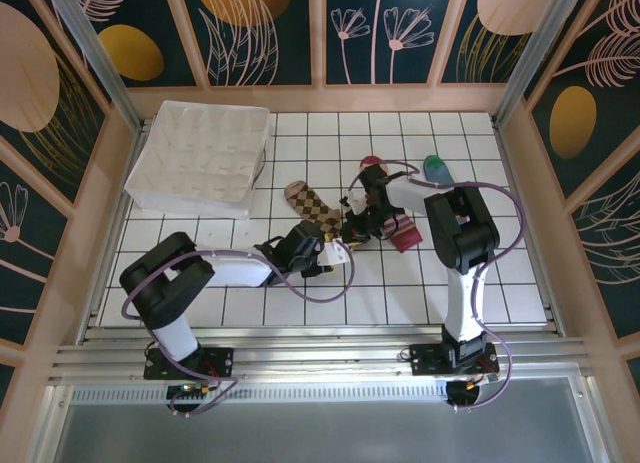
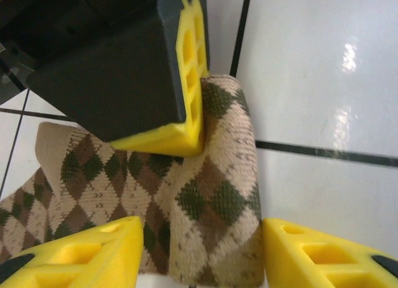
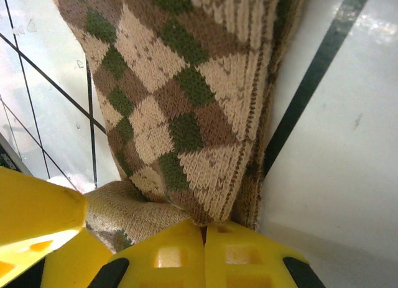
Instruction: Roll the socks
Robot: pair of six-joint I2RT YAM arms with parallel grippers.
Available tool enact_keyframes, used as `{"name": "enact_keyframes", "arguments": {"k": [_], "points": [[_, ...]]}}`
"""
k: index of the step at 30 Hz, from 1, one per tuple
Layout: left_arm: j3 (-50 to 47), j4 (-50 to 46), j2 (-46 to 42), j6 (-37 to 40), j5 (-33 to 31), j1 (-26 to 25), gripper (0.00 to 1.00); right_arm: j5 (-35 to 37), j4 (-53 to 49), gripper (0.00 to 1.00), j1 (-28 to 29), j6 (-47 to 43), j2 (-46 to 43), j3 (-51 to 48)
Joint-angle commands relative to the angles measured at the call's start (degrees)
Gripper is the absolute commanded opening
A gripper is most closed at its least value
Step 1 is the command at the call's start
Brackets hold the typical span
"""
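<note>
Top view of the tiled table (image 1: 500,273): the tan-and-brown argyle sock (image 1: 310,205) lies near the centre, its toe end pointing to 11 o'clock; both arms meet at its 5 o'clock end. The left gripper (image 2: 202,241) stands with one yellow finger on each side of the folded-over end of the sock, both fingers still closing on the fold between them; the right gripper (image 3: 204,235) has its fingers pressed together on the ribbed edge of the same sock, just beside the left one. The beige striped sock (image 1: 400,231), red toe toward 12 o'clock, lies at 3 o'clock of the argyle sock, partly under the right arm; the blue-grey sock (image 1: 436,169) with green toe lies at 2 o'clock; a white tray (image 1: 200,153) sits at 10 o'clock.
</note>
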Motion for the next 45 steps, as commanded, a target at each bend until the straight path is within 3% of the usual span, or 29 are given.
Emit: {"name": "enact_keyframes", "arguments": {"k": [1,4,7,8,10,12,13,19,24,30,45], "points": [[1.69,1.71,2.08,-0.64,-0.18,-0.02,0.44,2.45,-5.18,0.00,-0.75,-1.35,2.97,-0.43],[1.82,1.56,3.13,-2.25,0.30,-0.17,0.35,1.83,-5.64,0.00,-1.02,-1.40,3.30,-0.54],[2.38,0.16,4.14,-5.05,0.70,-0.26,0.16,1.34,-5.67,0.00,-1.04,-1.54,3.16,-0.76],[2.86,-0.67,4.09,-7.08,0.72,-0.26,0.08,1.51,-5.41,0.04,-1.11,-1.46,2.80,-0.97],[3.43,-2.44,3.18,-10.80,2.33,-0.02,0.00,1.95,-3.58,0.21,-1.73,-1.18,0.77,-2.18],[2.81,-3.04,1.72,-15.18,7.42,1.10,0.00,0.45,1.22,0.39,-2.99,-0.81,-3.41,-4.92],[2.45,-3.38,1.08,-17.89,10.65,1.99,0.00,-0.36,4.88,0.43,-3.76,0.01,-6.53,-6.95],[0.98,-2.90,0.14,-31.37,29.84,8.83,0.00,-4.86,27.91,0.48,-6.44,4.99,-21.62,-19.85],[3.46,-5.33,3.84,-34.67,39.42,11.78,0.00,-9.39,40.78,0.50,-5.88,8.61,-22.30,-26.14],[4.65,-6.23,7.22,-37.42,43.99,13.66,0.00,-11.36,42.86,0.50,-3.98,6.35,-19.22,-26.93],[3.77,-4.82,11.36,-42.88,48.56,16.17,0.00,-11.79,44.36,0.50,-1.81,4.19,-16.15,-31.91]]}}
